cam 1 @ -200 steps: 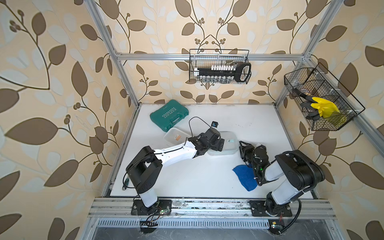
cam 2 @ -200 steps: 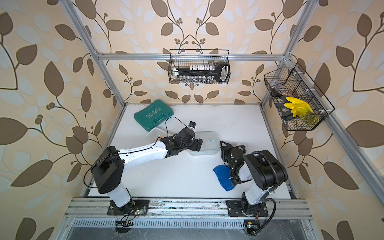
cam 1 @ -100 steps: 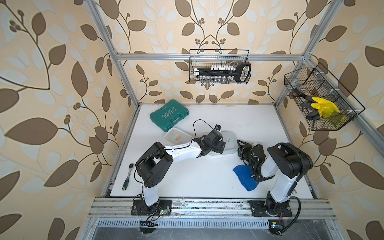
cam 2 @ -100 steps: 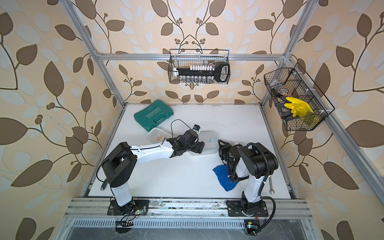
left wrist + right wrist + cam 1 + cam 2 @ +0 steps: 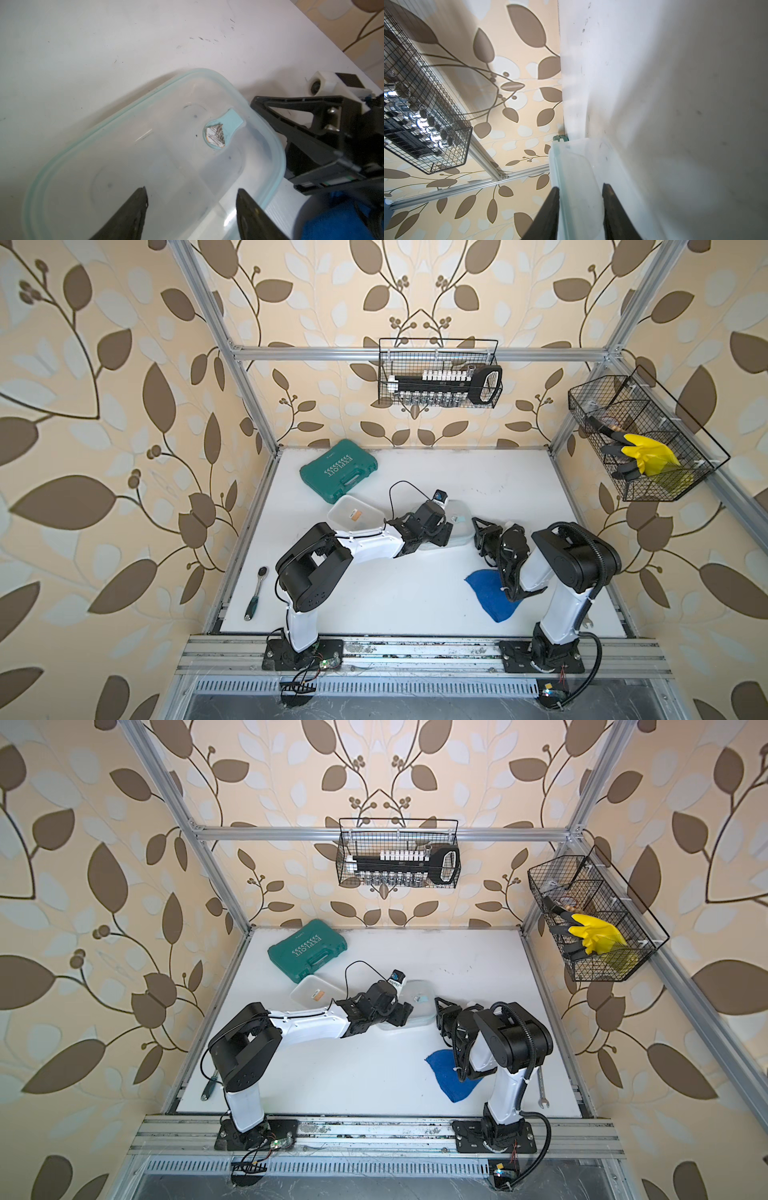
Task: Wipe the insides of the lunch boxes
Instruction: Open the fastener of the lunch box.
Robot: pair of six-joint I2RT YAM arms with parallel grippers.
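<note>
A clear lunch box (image 5: 459, 514) (image 5: 419, 994) with a teal-rimmed lid on it lies mid-table. My left gripper (image 5: 191, 189) hangs open just above its lid (image 5: 145, 155), both fingertips over the near end. My right gripper (image 5: 580, 187) (image 5: 476, 524) is at the box's right end, turned on its side. The lid rim and end wall (image 5: 577, 166) fill the gap between its fingers. A second clear lunch box (image 5: 353, 514), lidless with an orange sticker inside, sits to the left behind my left arm. A blue cloth (image 5: 486, 593) lies flat beside the right arm, held by nothing.
A green tool case (image 5: 338, 468) lies at the back left. A ratchet (image 5: 255, 593) lies near the left front edge and a wrench (image 5: 542, 1090) near the right edge. Wire baskets hang on the back wall (image 5: 440, 373) and the right wall (image 5: 640, 448).
The left arm's elbow has folded in towards its base, uncovering the ratchet. The left jaws have narrowed above the lid. The right jaws have closed in on the box's end.
</note>
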